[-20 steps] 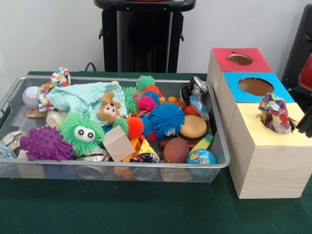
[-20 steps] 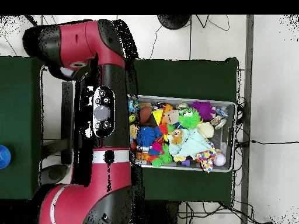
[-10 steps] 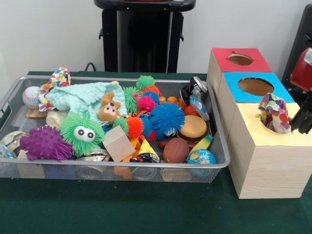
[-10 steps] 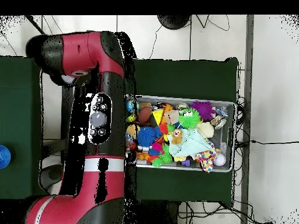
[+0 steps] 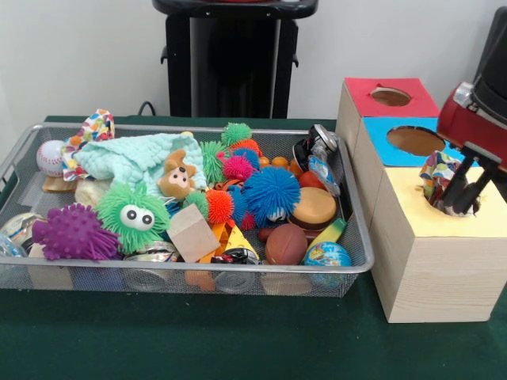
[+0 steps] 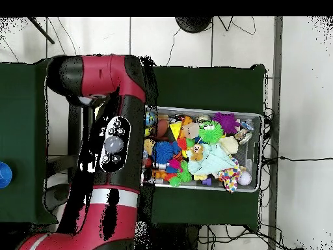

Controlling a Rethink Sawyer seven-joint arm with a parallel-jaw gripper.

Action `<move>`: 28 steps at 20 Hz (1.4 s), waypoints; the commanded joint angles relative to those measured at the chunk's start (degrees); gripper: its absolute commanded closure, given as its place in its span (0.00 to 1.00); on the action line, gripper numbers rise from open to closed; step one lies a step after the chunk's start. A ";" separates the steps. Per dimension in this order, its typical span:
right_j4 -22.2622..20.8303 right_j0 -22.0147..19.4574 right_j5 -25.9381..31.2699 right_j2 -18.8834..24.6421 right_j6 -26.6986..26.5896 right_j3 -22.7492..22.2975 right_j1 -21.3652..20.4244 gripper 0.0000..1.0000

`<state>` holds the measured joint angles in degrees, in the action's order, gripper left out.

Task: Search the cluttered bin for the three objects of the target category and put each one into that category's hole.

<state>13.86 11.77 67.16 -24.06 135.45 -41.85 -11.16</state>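
Observation:
The wire mesh bin (image 5: 238, 268) holds many toys; it also shows in the overhead view (image 6: 261, 153). One white cloth piece with coloured dots (image 5: 96, 127) lies at the bin's far left corner, and shows in the overhead view (image 6: 229, 177). Another patterned cloth piece (image 5: 437, 169) sticks up out of the hole (image 5: 440, 204) in the yellow-topped box (image 5: 432, 224). My gripper (image 5: 465, 203) hangs over that hole, right beside the cloth, with its two black fingers (image 5: 457, 188) closed and holding nothing. A third patterned cloth piece does not show.
The blue-topped box (image 5: 415, 142) and the red-topped box (image 5: 390, 96) stand behind the yellow one. A mint-green cloth (image 5: 131, 157), spiky balls (image 5: 272, 192) and a wooden block (image 5: 192, 232) crowd the bin. My arm (image 6: 114, 140) covers the boxes in the overhead view.
My gripper has moved in from the right edge to just over the yellow box's hole, beside the cloth. The bin's contents have not moved.

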 commanded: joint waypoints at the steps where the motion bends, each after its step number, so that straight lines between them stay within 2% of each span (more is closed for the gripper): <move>1: -2.52 -0.29 -6.27 8.30 -6.56 -18.55 -4.84 1.00; 4: -3.25 0.94 -8.05 7.80 -4.77 -21.23 -6.31 1.00; 8: -0.79 1.97 -7.19 8.49 -0.27 -25.84 -8.28 1.00; 10: -0.47 1.65 -8.38 9.27 -0.53 -26.89 -8.64 1.00; 17: 0.17 0.54 -10.66 11.56 -0.06 -27.51 -8.70 1.00; 22: -0.12 -0.26 -8.47 11.97 0.21 -25.12 -8.23 1.00; 28: 0.85 -1.08 -16.07 14.91 0.35 -27.98 -8.73 1.00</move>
<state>13.75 13.07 58.49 -17.57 135.45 -60.01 -19.97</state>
